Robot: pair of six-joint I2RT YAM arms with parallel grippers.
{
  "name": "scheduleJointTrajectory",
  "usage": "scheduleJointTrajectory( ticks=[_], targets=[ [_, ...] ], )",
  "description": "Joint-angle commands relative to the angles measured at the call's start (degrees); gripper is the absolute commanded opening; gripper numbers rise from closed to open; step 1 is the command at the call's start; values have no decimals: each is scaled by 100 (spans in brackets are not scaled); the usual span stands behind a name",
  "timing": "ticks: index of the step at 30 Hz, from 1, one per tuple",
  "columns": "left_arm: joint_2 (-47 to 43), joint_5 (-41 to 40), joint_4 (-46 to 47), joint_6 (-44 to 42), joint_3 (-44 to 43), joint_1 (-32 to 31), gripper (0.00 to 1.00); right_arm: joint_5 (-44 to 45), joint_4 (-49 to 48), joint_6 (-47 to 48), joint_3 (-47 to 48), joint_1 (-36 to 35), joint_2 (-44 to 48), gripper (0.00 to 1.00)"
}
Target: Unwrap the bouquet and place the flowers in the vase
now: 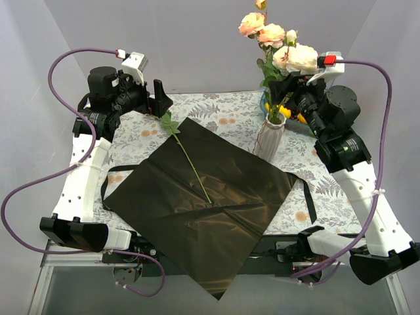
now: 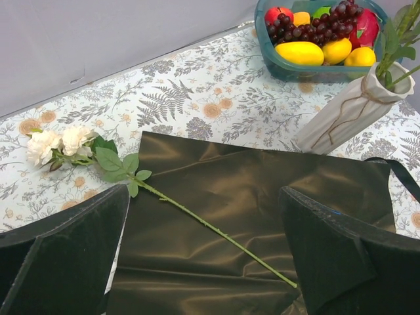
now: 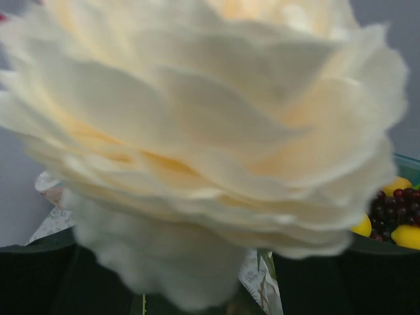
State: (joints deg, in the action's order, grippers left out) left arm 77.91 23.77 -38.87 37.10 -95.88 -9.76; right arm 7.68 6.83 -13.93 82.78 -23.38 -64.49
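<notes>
- Top: flowers (image 1: 272, 36) in ribbed white vase (image 1: 269, 139); one stem (image 1: 190, 161) on glossy black wrapping paper (image 1: 197, 216)
- Left wrist: left gripper (image 2: 203, 193) spread wide over wrapping paper; teal fruit tray (image 2: 308, 71) behind vase
- Right wrist: soft cream bloom (image 3: 197, 131) blocks view; right gripper (image 3: 174, 252) jaws apart

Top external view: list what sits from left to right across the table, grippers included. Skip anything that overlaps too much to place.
left gripper → loose rose lying on the black paper → vase → right gripper
</notes>
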Motion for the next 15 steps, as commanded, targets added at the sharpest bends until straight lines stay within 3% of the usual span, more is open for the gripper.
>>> scheduleJointTrajectory(
  ticks=[1,2,3,10,12,13,15],
  targets=[
    [-57,119,-59,34,-230,62,98,461,775,-312,-61,-53,638,82],
    [-65,145,-59,34,-221,71,98,706,846,-155,140,-44,674,90],
    [-74,154,-42,34,-221,79,98,813,925,-75,255,-44,701,93],
    [-162,242,-33,113,-177,88,98,1516,1058,339,1109,-53,1007,96],
    [-162,225,-76,113,-221,106,98,1203,185,269,803,-44,1515,96],
    [-153,225,-85,130,-273,114,98,887,-309,268,218,-44,1692,96],
    [-109,207,-129,244,-353,141,98,-290,-1136,365,-8,-44,1800,96]
  ],
)
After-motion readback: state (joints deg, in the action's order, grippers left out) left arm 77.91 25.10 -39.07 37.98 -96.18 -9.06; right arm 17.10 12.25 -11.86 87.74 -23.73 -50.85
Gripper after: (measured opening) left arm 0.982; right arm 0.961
